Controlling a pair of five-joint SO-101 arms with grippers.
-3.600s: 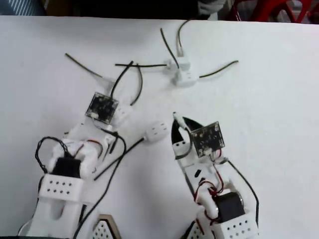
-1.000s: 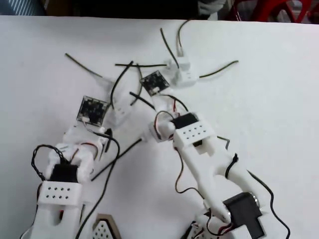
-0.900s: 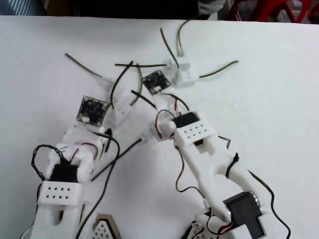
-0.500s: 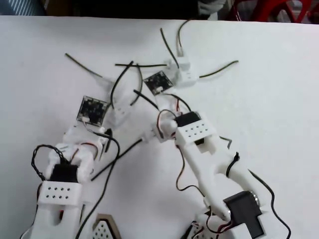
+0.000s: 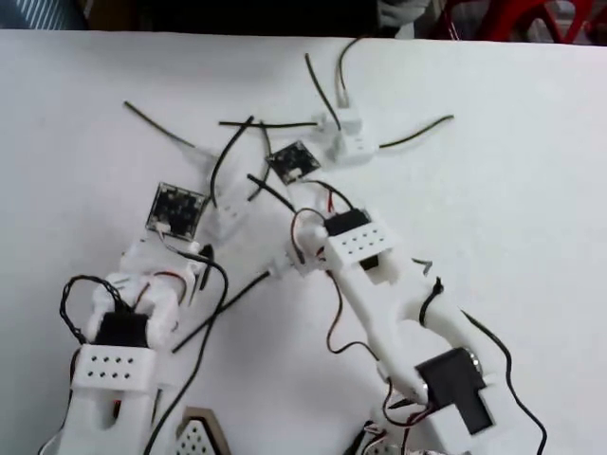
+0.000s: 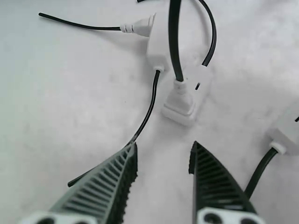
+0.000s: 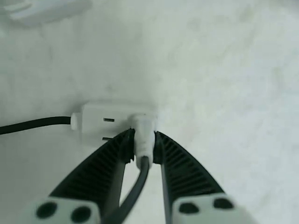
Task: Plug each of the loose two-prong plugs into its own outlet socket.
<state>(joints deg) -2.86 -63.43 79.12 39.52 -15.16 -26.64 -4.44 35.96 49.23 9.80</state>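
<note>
My right gripper [image 7: 142, 140] is shut on a white two-prong plug [image 7: 144, 133] with a black cord. The plug presses against a white outlet socket [image 7: 105, 125], beside a bare pair of slots; its prongs are hidden. In the high view this socket [image 5: 285, 261] peeks out from under the right arm's wrist [image 5: 356, 242]. My left gripper [image 6: 161, 156] is open just above the table. Slightly beyond its tips another white plug [image 6: 180, 100] stands in its socket [image 6: 200, 79]. A further socket [image 6: 156, 42] has a plug [image 6: 140, 28] at its side.
Two more white sockets with cords [image 5: 346, 137] lie together at the back of the table. Black cords [image 5: 237, 152] sprawl between them and the left arm [image 5: 119, 351]. A pale perforated object [image 5: 194, 436] sits at the near edge.
Since 3.6 s ago the right arm swung from the near side out over the middle socket. Over the last second its wrist shifted slightly left. The left arm first moved slightly left and back, then kept still.
</note>
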